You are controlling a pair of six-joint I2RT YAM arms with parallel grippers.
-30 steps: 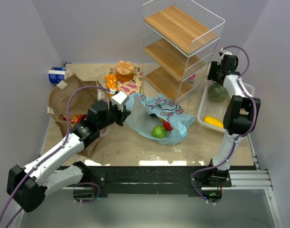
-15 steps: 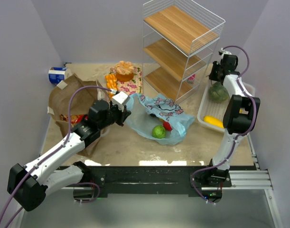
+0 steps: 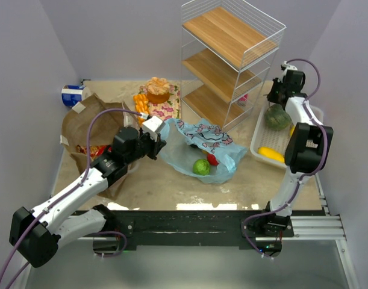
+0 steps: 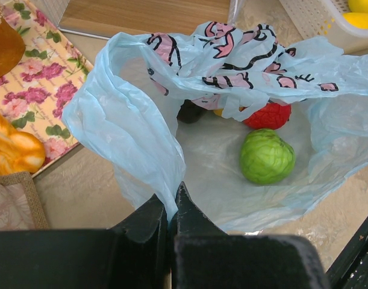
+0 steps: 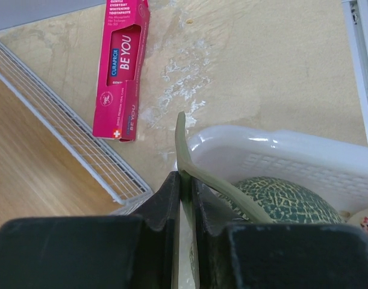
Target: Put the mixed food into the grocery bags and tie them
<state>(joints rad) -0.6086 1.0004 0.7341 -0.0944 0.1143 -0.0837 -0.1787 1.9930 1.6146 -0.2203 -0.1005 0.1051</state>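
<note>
**A:** Where is the left gripper [image 4: 173,195] in relation to the shelf rack [image 3: 232,36]?

**B:** In front of the rack on the arm-base side, a little to its left. Its jaws are pressed together on the near rim of the light-blue bag [image 4: 129,132], with a fold of the thin plastic pinched between them.

**A:** And where's the food in that bag?

**B:** Past the fingertips, deeper in the open bag. A round green fruit [image 4: 267,156] lies on the bag's floor. A red fruit [image 4: 268,115] is just behind it, towards the rack, and a dark piece [image 4: 190,111] sits under the printed flap. None of them touches the gripper.

**A:** What about the right gripper [image 5: 184,180]?

**B:** It is at the rack's right side, over the far end of the white basket [image 5: 280,150]. It is clamped on the pale stem [image 5: 217,183] of the netted green melon [image 5: 286,205], which sits directly below the fingers inside the basket. I cannot tell whether the melon is resting or lifted.

**A:** Is anything else nearby?

**B:** A yellow fruit [image 3: 269,154] lies at the basket's near end. A pink carton [image 5: 123,60] lies flat by the rack's foot. The brown paper bag [image 3: 81,123] is well to the left of the rack, with red packets [image 3: 92,150] in it.
</note>
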